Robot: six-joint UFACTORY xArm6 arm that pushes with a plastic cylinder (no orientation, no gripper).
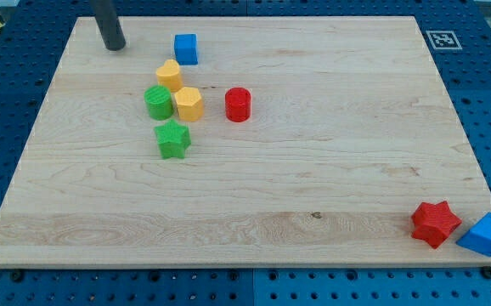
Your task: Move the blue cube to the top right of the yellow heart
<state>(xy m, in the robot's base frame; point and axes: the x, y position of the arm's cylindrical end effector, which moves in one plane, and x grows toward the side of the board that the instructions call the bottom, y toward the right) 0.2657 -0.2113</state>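
The blue cube (186, 48) sits near the view's top, left of centre. The yellow heart (169, 76) lies just below and slightly left of it, close but apart. My tip (115, 47) is at the view's top left, well to the left of the blue cube and apart from every block.
A yellow hexagon block (189, 104), a green cylinder (157, 102) and a green star (173, 138) cluster below the heart. A red cylinder (238, 104) stands to their right. A red star (435, 223) and a blue triangle block (483, 235) sit at the bottom right corner.
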